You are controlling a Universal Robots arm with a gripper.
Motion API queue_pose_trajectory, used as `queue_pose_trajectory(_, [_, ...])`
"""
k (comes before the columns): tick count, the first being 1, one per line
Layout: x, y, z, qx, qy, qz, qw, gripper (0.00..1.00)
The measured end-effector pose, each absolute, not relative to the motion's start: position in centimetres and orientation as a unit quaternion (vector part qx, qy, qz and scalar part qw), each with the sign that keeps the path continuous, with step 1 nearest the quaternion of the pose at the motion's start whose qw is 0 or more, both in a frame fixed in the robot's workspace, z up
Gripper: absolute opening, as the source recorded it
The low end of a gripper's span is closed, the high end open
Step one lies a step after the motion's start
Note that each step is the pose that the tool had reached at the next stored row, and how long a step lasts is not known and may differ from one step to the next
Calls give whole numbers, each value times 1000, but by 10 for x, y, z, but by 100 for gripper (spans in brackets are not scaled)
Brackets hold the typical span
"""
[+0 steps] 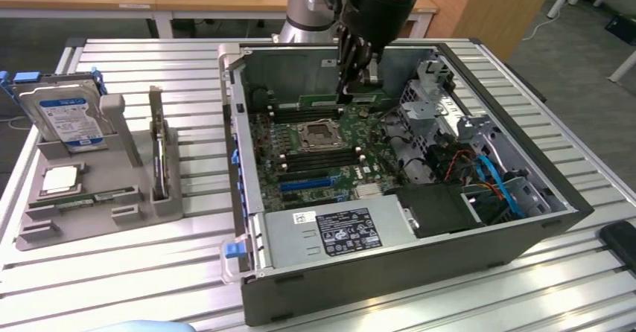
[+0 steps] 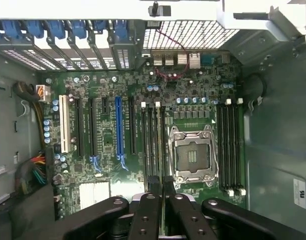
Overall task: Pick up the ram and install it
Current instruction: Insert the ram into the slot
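The gripper pinches the green ram stick over the motherboard's memory slots, beside the empty processor socket, inside an open computer case.

Green ram, green motherboard, blue slot, blue-white hard-drive label

The bench has a top of silver ribbed metal slats. An open computer case lies on its side on the slats, with its open face up. To the exterior view's left of the case, near it but not touching, a grey holder sits flat on the bench. To the exterior view's right of the case, at the bench's edge, rests a black object, partly cut off and too little seen to name.
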State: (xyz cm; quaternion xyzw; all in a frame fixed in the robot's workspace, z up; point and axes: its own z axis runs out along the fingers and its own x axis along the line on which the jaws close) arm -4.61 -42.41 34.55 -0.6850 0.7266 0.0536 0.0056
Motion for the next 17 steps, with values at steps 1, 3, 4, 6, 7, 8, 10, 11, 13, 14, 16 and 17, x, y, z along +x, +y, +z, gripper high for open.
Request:
queue_pose_trajectory(1, [-46,-424,344,-685,727,54,6,13])
queue_pose_trajectory(3, [-46,-424,340,-685,727,54,6,13])
queue_pose_trajectory(4, [-46,-424,338,-685,727,54,6,13])
queue_pose_trajectory(6, [-46,-424,335,-685,727,54,6,13])
queue_pose_trajectory(7, [-46,-424,333,-685,727,54,6,13])
queue_pose_trajectory(8, [-46,-424,331,-685,727,54,6,13])
queue_pose_trajectory(10, [-46,-424,327,-685,727,54,6,13])
queue_pose_trajectory(11, [-46,-424,325,-685,727,54,6,13])
queue_pose_trajectory(13, [-46,-424,322,-685,727,54,6,13])
queue_pose_trajectory(14, [-46,-424,320,-685,727,54,6,13])
queue_pose_trajectory(16, [-46,-424,316,-685,727,54,6,13])
queue_pose_trajectory(17, [-46,-424,314,-685,727,54,6,13])
